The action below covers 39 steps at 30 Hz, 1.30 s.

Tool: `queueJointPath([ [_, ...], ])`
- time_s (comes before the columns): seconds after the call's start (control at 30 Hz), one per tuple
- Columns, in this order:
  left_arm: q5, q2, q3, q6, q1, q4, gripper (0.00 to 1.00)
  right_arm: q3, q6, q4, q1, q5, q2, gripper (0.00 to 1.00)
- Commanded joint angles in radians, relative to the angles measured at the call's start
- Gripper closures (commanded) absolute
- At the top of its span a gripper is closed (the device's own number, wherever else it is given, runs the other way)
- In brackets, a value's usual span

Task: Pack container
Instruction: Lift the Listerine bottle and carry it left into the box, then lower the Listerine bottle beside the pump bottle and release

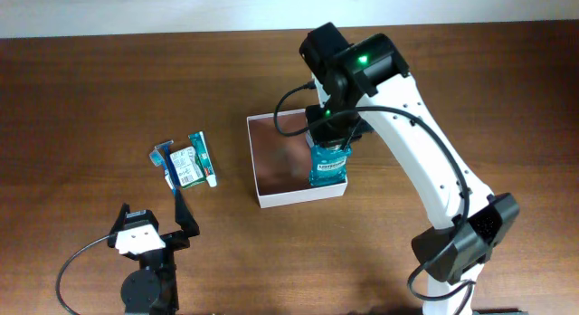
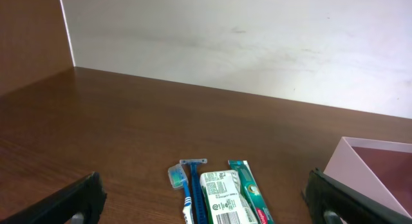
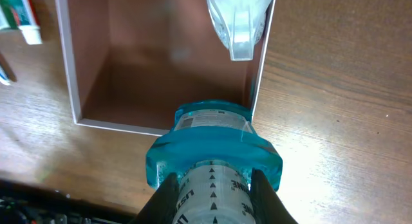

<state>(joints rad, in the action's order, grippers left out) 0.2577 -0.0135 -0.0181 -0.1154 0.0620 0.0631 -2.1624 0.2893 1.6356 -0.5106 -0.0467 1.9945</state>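
Note:
The container (image 1: 262,161) is a shallow square box with white walls and a reddish-brown floor, at mid-table; it shows in the right wrist view (image 3: 67,69) and its corner in the left wrist view (image 2: 360,166). My right gripper (image 1: 330,138) is shut on the cap of a blue mouthwash bottle (image 1: 327,163), held over the box's right side (image 3: 212,147). A clear item (image 3: 238,24) lies at the box's far wall. My left gripper (image 1: 149,233) is open and empty, near the front left. A toothbrush (image 2: 183,185), razor (image 2: 195,185), white-green pack (image 2: 222,198) and toothpaste (image 2: 251,192) lie ahead of it.
The toiletry items (image 1: 185,161) lie together on the brown wooden table left of the box. A pale wall runs along the table's far edge (image 2: 225,44).

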Motion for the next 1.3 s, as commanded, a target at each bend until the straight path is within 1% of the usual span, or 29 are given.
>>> queueJointPath([
  [0.0,-0.008,0.008,0.008,0.016,-0.006,-0.003,0.01,0.018,-0.002,-0.007,-0.006,0.021,-0.026,0.80],
  [0.37,-0.008,0.008,0.008,0.016,-0.006,-0.003,0.01,0.018,-0.005,-0.072,-0.006,0.026,-0.022,0.79],
  [0.57,-0.008,0.008,0.008,0.016,-0.006,-0.003,0.01,0.022,-0.005,-0.069,-0.006,0.030,-0.004,0.80],
  [0.97,-0.008,0.008,0.008,0.016,-0.006,-0.003,0.01,0.141,-0.005,-0.108,-0.006,0.029,-0.003,0.80],
  [1.0,-0.008,0.008,0.008,0.016,-0.006,-0.003,0.01,0.146,-0.005,-0.111,-0.006,0.029,-0.003,0.79],
  [1.1,-0.008,0.008,0.008,0.016,-0.006,-0.003,0.01,0.150,-0.005,-0.115,-0.006,0.029,-0.003,0.74],
  [1.27,-0.008,0.008,0.008,0.016,-0.006,-0.003,0.01,0.150,-0.005,-0.115,-0.006,0.029,-0.003,0.73],
])
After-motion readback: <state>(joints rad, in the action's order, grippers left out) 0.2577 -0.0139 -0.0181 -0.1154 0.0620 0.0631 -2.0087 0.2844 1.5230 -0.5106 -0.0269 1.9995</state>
